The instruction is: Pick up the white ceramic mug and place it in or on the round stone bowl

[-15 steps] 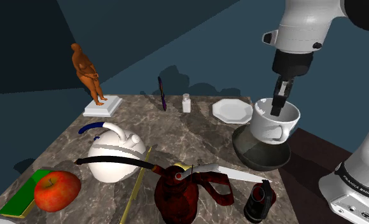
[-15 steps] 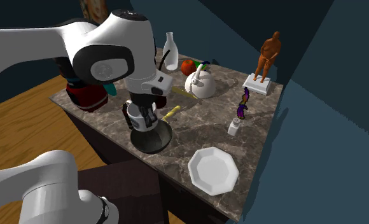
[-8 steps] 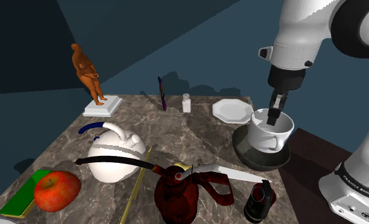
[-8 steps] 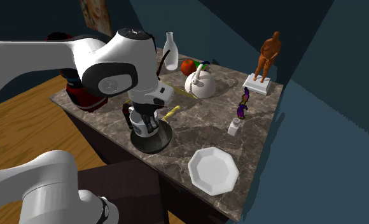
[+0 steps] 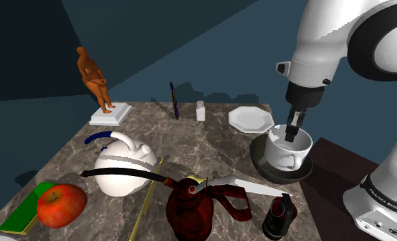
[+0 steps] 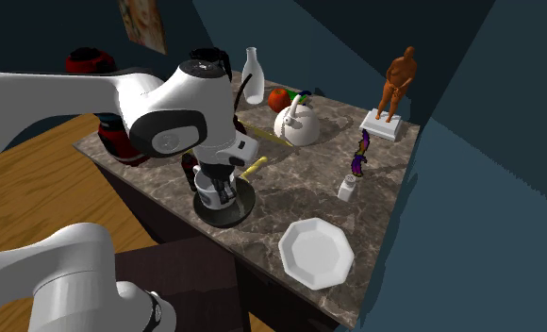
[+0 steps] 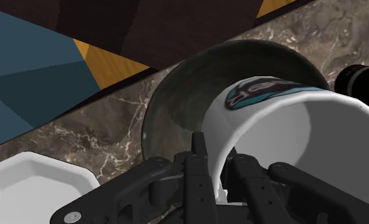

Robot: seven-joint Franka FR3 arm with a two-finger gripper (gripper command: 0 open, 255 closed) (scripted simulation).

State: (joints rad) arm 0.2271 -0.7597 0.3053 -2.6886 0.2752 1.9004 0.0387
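**White mug low in the dark bowl: seat it before I let go**

The white mug (image 5: 288, 147) hangs from my hand (image 5: 293, 130), which is clamped on its wall. In the wrist view the fingers (image 7: 199, 153) pinch the rim, one inside the cup and one outside. The mug's lower part sits below the rim of the dark round bowl (image 5: 260, 156), at the edge of the marble desk (image 5: 211, 147) nearest the stand. I cannot tell whether the mug's base touches the bowl floor, because the bowl wall hides it.

I judge the placing step to be nearly done, and what is left is the release. I would go down slowly and straight until the mug bears on the bowl. The bowl's floor is curved, so a mug dropped from any height could rock or tip toward the rim. In the second exterior view the mug (image 6: 213, 187) looks roughly centred over the bowl (image 6: 226, 212), so no sideways correction seems needed.

Once it is seated I would open only a little and lift straight up, so the inner finger clears the rim without dragging the cup. The white octagonal plate (image 5: 250, 119) and the black bottle (image 5: 279, 216) stand near the bowl, so I would keep the retreat vertical.
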